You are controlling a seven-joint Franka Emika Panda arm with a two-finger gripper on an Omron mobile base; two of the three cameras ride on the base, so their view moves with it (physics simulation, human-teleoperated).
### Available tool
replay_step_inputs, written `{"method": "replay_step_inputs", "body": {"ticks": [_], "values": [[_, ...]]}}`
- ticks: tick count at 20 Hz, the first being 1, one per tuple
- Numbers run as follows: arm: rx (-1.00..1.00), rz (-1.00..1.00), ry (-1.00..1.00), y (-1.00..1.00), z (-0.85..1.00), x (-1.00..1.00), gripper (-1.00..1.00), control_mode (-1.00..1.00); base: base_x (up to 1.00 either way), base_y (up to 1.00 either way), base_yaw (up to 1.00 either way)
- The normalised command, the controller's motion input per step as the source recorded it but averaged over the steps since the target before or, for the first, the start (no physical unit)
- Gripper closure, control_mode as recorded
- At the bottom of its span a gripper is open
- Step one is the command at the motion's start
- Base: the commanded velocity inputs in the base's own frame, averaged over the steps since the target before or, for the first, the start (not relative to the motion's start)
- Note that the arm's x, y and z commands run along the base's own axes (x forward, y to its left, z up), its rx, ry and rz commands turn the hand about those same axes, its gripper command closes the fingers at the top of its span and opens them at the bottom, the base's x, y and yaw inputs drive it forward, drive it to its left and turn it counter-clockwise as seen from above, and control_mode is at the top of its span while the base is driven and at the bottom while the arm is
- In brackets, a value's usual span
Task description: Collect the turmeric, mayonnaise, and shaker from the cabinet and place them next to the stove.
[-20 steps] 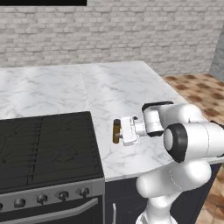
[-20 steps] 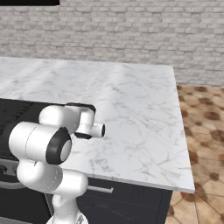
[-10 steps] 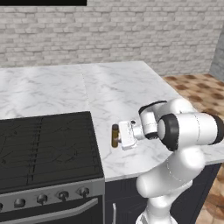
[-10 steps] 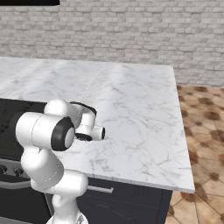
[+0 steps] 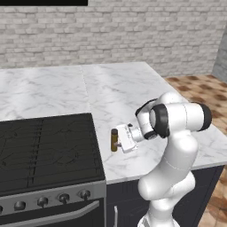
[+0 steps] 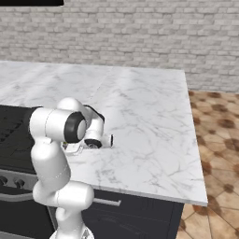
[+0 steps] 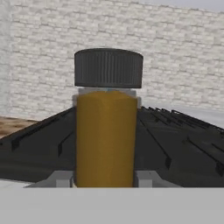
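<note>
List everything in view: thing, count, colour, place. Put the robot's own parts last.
turmeric: one, amber-orange with dark cap, upright, held at the counter's front, just right of the stove.
stove: one, black grates, silver front panel with dark knobs, front left.
counter: one, white-grey marble, stretching behind and right of the stove.
brick wall: one, pale grey, behind the counter.
floor: brown patterned tiles, far right.
arm: one, white with dark joints, rising before the counter.
claw: one, shut on the turmeric.
</note>
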Motion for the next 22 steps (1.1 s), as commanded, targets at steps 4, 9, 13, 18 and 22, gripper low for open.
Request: {"method": "replay_step_inputs", "body": {"ticks": [4, 9, 13, 18, 22], "values": [[0.04, 0.09, 0.0, 0.07, -0.35, 0.05, 1.0, -1.0, 0.0, 0.0, 0.0], [0.03, 0.08, 0.0, 0.1, -0.37, 0.06, 1.0, -1.0, 0.0, 0.0, 0.0], [0.0, 0.06, 0.0, 0.06, -0.28, 0.0, -1.0, -1.0, 0.0, 0.0, 0.0], [0.0, 0.03, 0.0, 0.0, -0.04, -0.03, -1.0, -1.0, 0.0, 0.0, 0.0], [0.0, 0.0, 0.0, 0.0, 0.05, -0.01, -1.0, -1.0, 0.0, 0.0, 0.0]]}}
